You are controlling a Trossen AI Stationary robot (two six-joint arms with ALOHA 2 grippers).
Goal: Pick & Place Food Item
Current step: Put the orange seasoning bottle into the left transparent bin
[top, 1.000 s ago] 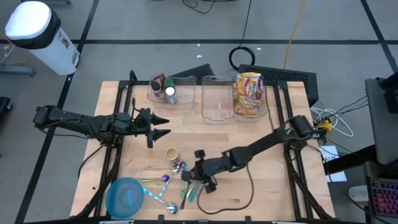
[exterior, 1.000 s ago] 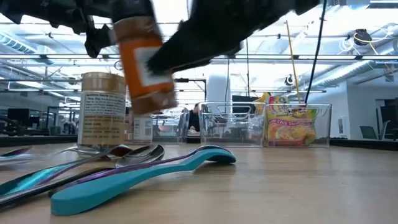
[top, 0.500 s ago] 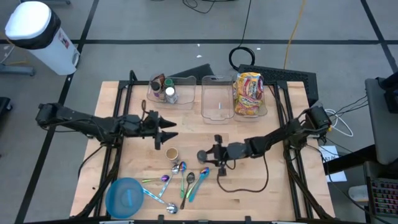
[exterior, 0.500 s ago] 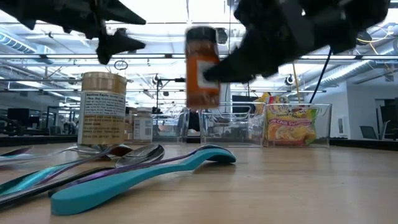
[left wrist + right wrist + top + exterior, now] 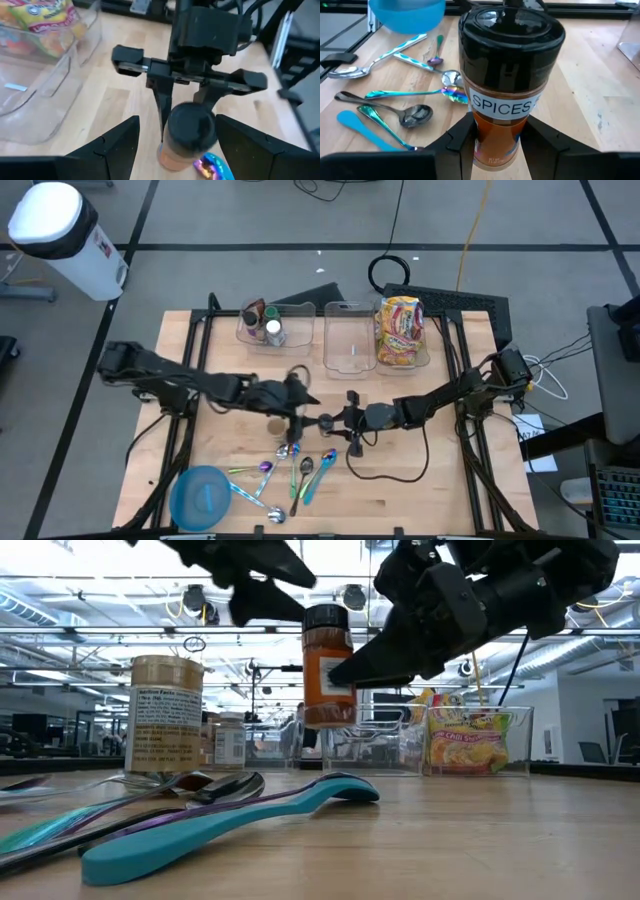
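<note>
Left pincer (image 5: pixel 312 402), open, moved in by right pincer's (image 5: pixel 334 422) spice jar (image 5: pixel 327 664) over wood table (image 5: pixel 420 490), spoons (image 5: pixel 300 475).

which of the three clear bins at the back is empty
The middle bin. The left bin holds small jars and the right bin is stuffed with a yellow snack bag; the middle one shows only bare plastic.

Wooden table (image 5: pixel 420 480) carrying three clear bins along its far edge: one (image 5: pixel 275 327) with jars, one (image 5: pixel 349 340) unfilled, one (image 5: pixel 403 332) with snack packets; a tan can (image 5: pixel 164 714) standing under the left jaws; spoons (image 5: pixel 300 472) and a blue bowl (image 5: pixel 203 498) lying nearer the front edge than both jaws.
</note>
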